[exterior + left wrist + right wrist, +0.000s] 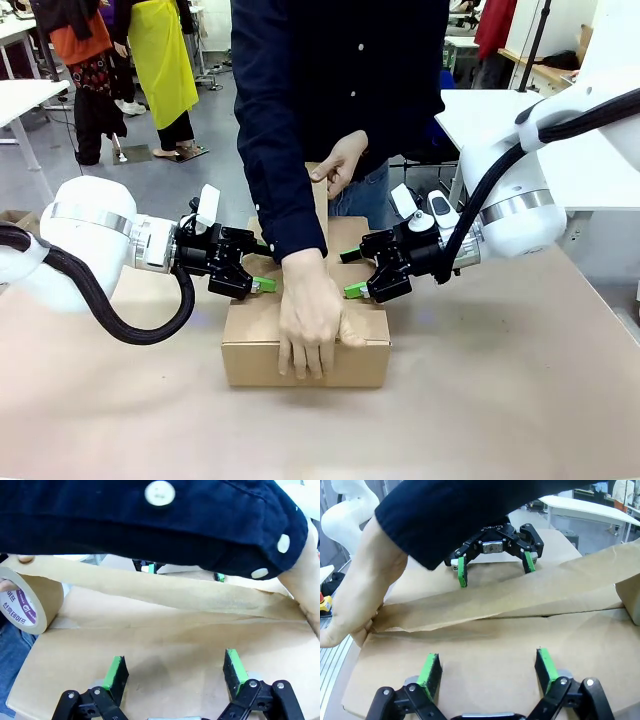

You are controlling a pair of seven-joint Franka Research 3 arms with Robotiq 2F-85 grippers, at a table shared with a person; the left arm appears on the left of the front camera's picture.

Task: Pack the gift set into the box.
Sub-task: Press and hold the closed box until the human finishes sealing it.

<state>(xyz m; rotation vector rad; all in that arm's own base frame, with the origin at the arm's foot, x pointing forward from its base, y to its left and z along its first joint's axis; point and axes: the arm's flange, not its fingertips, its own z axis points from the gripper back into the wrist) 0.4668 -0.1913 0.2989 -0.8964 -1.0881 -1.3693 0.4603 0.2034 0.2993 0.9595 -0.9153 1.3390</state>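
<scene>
The plain brown box (305, 345), flaps closed, lies between both grippers, long axis running front to back. The left gripper (255, 279) and right gripper (353, 277) rest on its top, fingers apart, holding nothing.

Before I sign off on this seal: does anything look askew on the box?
Nothing damaged. The tape strip still hangs loose and wrinkled above the box flaps, pinned only at the near edge by the person's hand.
</scene>
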